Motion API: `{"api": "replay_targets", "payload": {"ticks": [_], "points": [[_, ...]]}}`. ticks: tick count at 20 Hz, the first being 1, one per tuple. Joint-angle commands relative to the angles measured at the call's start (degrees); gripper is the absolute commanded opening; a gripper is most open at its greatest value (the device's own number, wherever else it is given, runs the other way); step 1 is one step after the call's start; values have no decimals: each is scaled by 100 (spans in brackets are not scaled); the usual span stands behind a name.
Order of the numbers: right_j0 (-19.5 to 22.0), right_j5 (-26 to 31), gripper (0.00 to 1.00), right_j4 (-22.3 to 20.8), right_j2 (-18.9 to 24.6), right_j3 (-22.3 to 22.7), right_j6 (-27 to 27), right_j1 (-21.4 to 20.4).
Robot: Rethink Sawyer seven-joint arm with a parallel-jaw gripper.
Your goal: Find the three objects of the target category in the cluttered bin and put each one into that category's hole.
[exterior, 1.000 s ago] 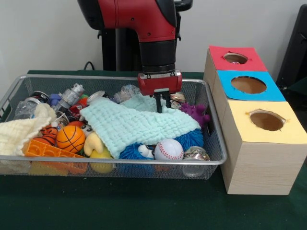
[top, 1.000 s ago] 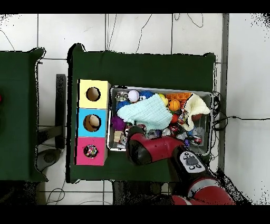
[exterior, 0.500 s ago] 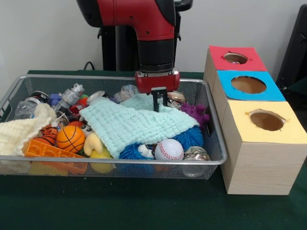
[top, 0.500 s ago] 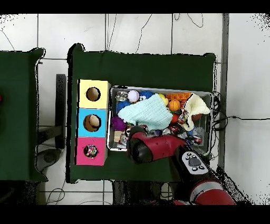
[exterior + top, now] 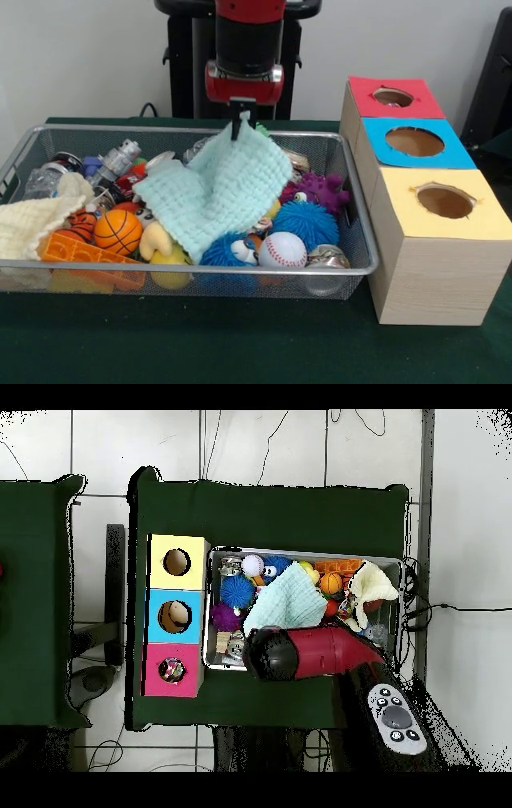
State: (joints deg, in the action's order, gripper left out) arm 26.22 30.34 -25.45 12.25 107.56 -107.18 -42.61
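My gripper (image 5: pixel 238 128) is shut on a corner of the mint green cloth (image 5: pixel 216 192) and holds it up above the wire bin (image 5: pixel 364 260). The cloth hangs down, its lower end still resting on the toys. Uncovered beside it are a blue spiky ball (image 5: pixel 308 222), a purple spiky toy (image 5: pixel 322 190) and a baseball (image 5: pixel 281 250). An orange basketball (image 5: pixel 118 230) lies at the left. In the overhead view the arm (image 5: pixel 300 652) covers the gripper, and the cloth (image 5: pixel 280 606) shows beyond it. The box has a red hole (image 5: pixel 393 97), a blue hole (image 5: pixel 414 142) and a yellow hole (image 5: pixel 445 201).
A cream cloth (image 5: pixel 32 220) drapes over the bin's left end beside an orange plastic piece (image 5: pixel 80 252). Metal cans and bottles (image 5: pixel 112 164) lie at the back left. The three-coloured box (image 5: pixel 436 264) stands close against the bin's right side.
My gripper has risen with the mint cloth's corner, lifting the cloth off the right-hand toys. The blue and purple spiky toys now show.
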Motion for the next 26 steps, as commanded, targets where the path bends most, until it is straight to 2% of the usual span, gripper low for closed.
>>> {"api": "replay_targets", "payload": {"ticks": [1, 6, 10, 18, 22, 26], "points": [[241, 1152, 0, 304, 596, -138, 857, -935], [242, 1632, 0, 298, 635, -180, 845, -1182], [261, 1949, 0, 370, 616, -51, 882, -1463], [217, 2706, 0, 461, 552, -174, 1033, -1893], [323, 3017, 0, 488, 551, -177, 1235, -2150], [584, 3315, 0, 382, 492, -74, 1655, -2457]]}}
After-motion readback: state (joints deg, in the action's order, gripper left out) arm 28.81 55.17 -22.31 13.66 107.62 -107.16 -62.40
